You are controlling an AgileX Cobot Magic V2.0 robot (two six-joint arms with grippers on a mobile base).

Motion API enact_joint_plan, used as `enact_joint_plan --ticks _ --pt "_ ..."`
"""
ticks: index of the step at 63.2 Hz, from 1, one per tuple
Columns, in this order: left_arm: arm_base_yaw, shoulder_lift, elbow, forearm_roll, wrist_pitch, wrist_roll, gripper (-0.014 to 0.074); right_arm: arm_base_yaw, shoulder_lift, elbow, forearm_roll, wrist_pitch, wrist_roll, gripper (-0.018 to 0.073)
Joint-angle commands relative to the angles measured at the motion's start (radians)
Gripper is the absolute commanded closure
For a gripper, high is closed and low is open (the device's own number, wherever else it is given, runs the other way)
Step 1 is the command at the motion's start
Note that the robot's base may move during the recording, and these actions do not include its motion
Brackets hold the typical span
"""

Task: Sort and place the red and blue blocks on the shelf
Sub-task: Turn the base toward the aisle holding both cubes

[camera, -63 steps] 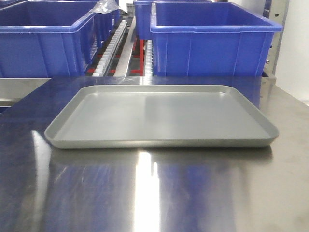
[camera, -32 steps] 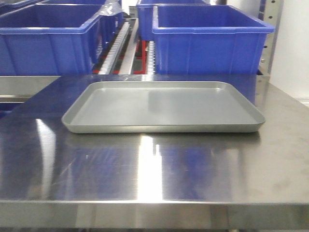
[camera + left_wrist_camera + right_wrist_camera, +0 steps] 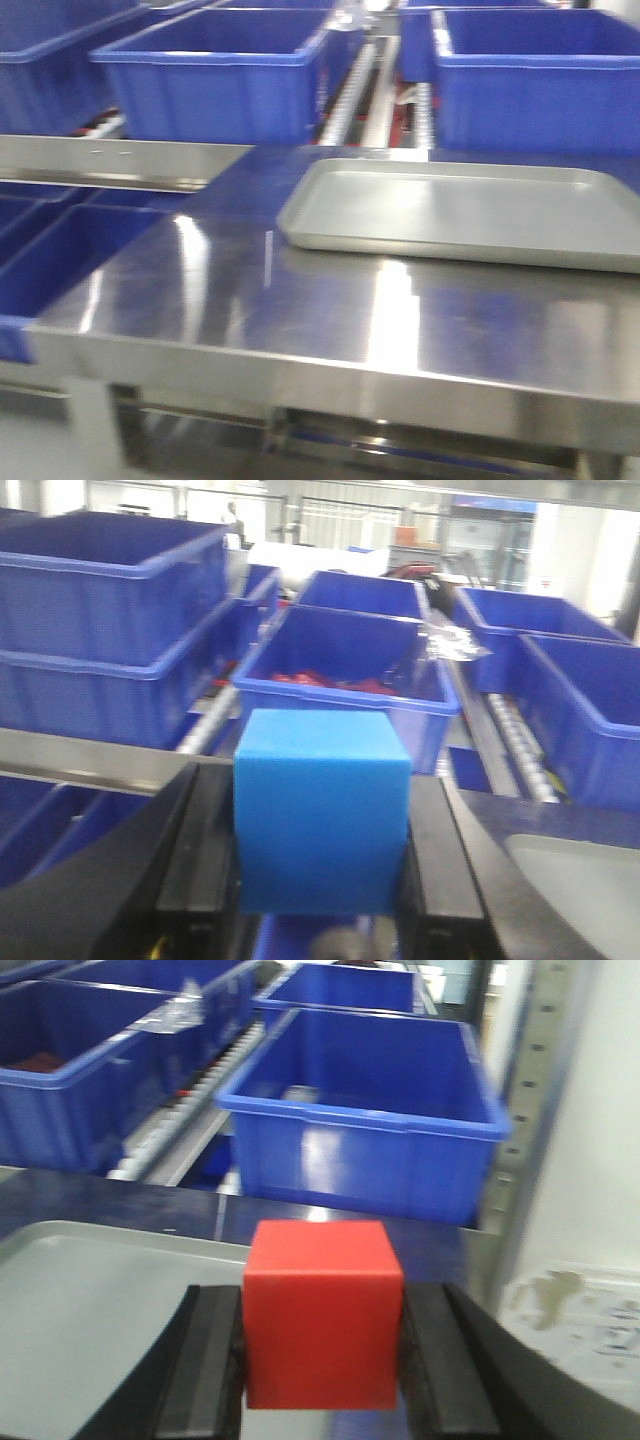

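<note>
The blue block [image 3: 322, 825] sits squarely between the black fingers of my left gripper [image 3: 320, 800], which is shut on it. The red block [image 3: 322, 1310] is clamped the same way in my right gripper [image 3: 322, 1300], held short of the near right part of the grey tray [image 3: 90, 1300]. The shelf stands behind the table, with white roller tracks [image 3: 345, 85] between its bins and a steel upright [image 3: 530, 1090] at its right end. Neither gripper shows in the front view.
The grey tray [image 3: 450, 205] lies bare on the steel table [image 3: 250, 300]. Large blue bins [image 3: 210, 75] fill the shelf; one [image 3: 340, 680] holds red pieces, another [image 3: 370, 1100] looks bare inside. A lower blue bin [image 3: 60, 260] sits left of the table.
The front view has drawn back and swung left: the tray now sits at the right, and the table's front edge and a lower bin at the left have come into sight.
</note>
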Motion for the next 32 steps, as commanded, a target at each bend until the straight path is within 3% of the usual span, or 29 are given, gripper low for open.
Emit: enact_joint_plan --ticks 1,32 --pt "0.002 0.009 -0.028 -0.009 -0.085 -0.004 0.0473 -0.002 0.002 -0.031 -0.004 -0.085 0.001 0.0503" --pt "0.002 0.009 -0.028 -0.009 -0.085 -0.004 0.0473 -0.002 0.002 -0.031 -0.004 -0.085 0.001 0.0503"
